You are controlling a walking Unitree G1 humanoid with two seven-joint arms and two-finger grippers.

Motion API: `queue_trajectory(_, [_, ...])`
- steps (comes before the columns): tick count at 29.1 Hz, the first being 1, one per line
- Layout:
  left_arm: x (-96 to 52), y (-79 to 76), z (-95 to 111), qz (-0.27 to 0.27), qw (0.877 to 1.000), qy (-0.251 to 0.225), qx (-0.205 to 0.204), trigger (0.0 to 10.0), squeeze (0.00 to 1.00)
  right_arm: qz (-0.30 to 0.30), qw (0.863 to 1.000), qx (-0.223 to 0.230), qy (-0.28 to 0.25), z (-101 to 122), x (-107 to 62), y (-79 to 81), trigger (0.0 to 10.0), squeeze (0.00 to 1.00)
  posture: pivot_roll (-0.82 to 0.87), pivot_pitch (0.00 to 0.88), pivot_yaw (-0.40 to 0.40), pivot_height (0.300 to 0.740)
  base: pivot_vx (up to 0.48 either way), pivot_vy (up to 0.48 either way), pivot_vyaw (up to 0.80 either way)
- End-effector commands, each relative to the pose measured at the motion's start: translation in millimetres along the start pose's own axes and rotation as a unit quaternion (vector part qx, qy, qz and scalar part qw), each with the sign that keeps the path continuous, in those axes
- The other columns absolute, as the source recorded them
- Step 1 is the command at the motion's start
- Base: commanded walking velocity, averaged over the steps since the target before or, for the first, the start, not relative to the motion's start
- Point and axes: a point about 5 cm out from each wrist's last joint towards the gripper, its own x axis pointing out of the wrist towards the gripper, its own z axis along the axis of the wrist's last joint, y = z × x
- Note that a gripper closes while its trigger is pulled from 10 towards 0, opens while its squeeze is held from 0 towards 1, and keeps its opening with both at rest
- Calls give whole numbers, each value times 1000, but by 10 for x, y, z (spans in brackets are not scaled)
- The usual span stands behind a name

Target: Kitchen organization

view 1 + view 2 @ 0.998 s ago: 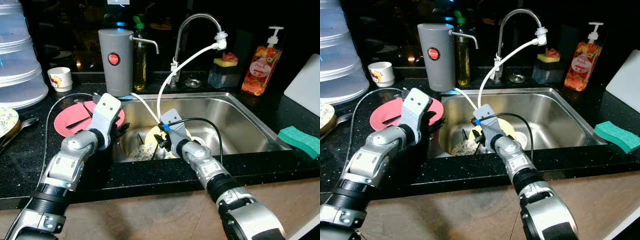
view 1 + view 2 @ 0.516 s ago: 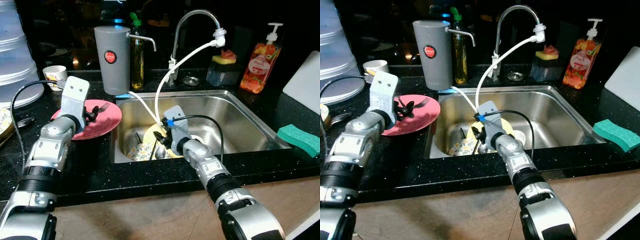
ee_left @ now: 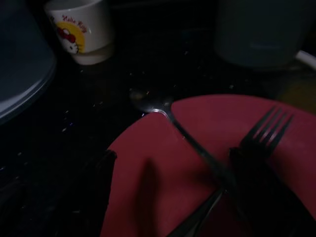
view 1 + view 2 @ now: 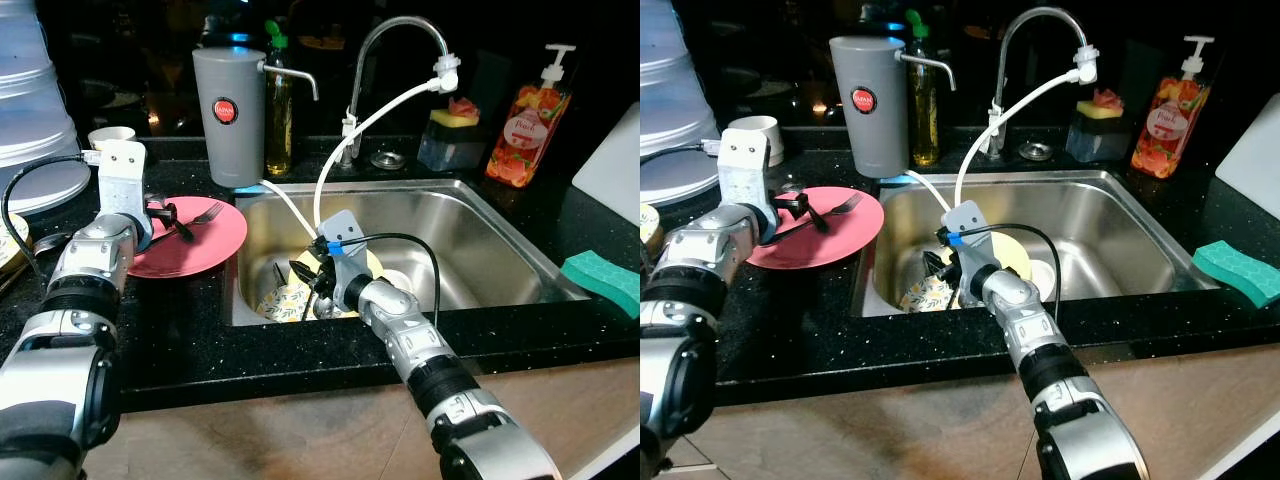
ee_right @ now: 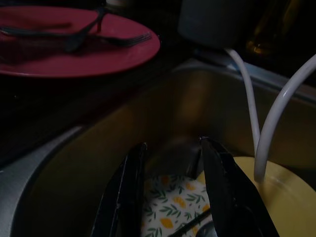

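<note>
Since half a second ago my left gripper [image 4: 172, 219] has swung a little further toward the left of the frame and now sits over the near-left part of the red plate [image 4: 205, 248]; a second ago that arm was beside the sink's left wall. Its black fingers are spread apart, holding nothing, with a thin metal spoon [image 3: 163, 112] and a four-tined fork [image 3: 266, 131] crossed on the plate's smooth matte surface between them. On the black speckled counter [image 4: 180, 340] behind the plate stands a small white mug [image 3: 81, 29] with a cartoon print.

My right gripper [image 4: 308, 277] has barely shifted and stays low over the brushed stainless steel sink [image 4: 480, 235], at centre frame. In the right wrist view its two long fingers [image 5: 224, 182] stand parted, gripping nothing, just above a round yellow plate [image 5: 276, 190] and a white dish with a lemon-and-leaf pattern [image 5: 170, 207].

One white hose drops from the curved chrome faucet [image 4: 395, 60] into the basin. At the upper middle of the frame a grey cylindrical dispenser [image 4: 230, 115] stands beside a glass oil bottle [image 4: 279, 120]. An orange soap pump bottle [image 4: 520, 130] is at the upper right, and a green sponge [image 4: 605, 280] lies at the right edge.
</note>
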Motion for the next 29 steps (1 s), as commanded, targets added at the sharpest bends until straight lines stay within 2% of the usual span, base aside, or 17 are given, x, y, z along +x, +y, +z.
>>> queue_trajectory(1, [3, 50, 27, 11, 1000, -3, -4, 10000, 1000, -6, 1000, 1, -17, 25, -30, -6, 10000, 0, 41, 89, -16, 740, 0, 0, 0])
queue_trajectory(16, [22, 81, 105, 32, 999, -10, -24, 10000, 1000, -9, 999, 0, -50, 80, -98, 25, 10000, 0, 52, 150, 0, 740, 0, 0, 0])
queue_trajectory(17, [23, 78, 104, 32, 999, -9, -24, 10000, 976, -9, 999, 0, -50, 78, -102, 30, 10000, 0, 52, 150, 0, 740, 0, 0, 0])
queue_trajectory(18, [24, 76, 105, 32, 999, -8, -26, 10000, 855, -9, 999, 1, -51, 76, -105, 35, 10000, 0, 55, 154, 2, 740, 0, 0, 0])
queue_trajectory(19, [26, 67, 104, 31, 999, -7, -32, 10000, 663, -9, 999, 2, -50, 66, -111, 40, 10000, 0, 57, 161, 6, 740, 0, 0, 0])
queue_trajectory(20, [27, 63, 102, 30, 999, -5, -34, 10000, 663, -9, 999, 3, -49, 62, -114, 42, 10000, 0, 57, 161, 6, 740, 0, 0, 0])
queue_trajectory(22, [29, 58, 65, 32, 999, 11, -33, 10000, 55, -10, 999, 5, -48, 53, -122, 43, 10000, 0, 58, 164, 13, 740, 0, 0, 0])
queue_trajectory(23, [28, 59, 20, 36, 999, 31, -16, 10000, 0, -11, 999, 8, -47, 49, -129, 38, 10000, 0, 59, 164, 16, 740, 0, 0, 0])
queue_trajectory(29, [25, 60, -18, 37, 998, 52, -6, 10000, 0, -11, 999, 11, -47, 50, -135, 29, 10000, 0, 58, 165, 19, 740, 0, 0, 0])
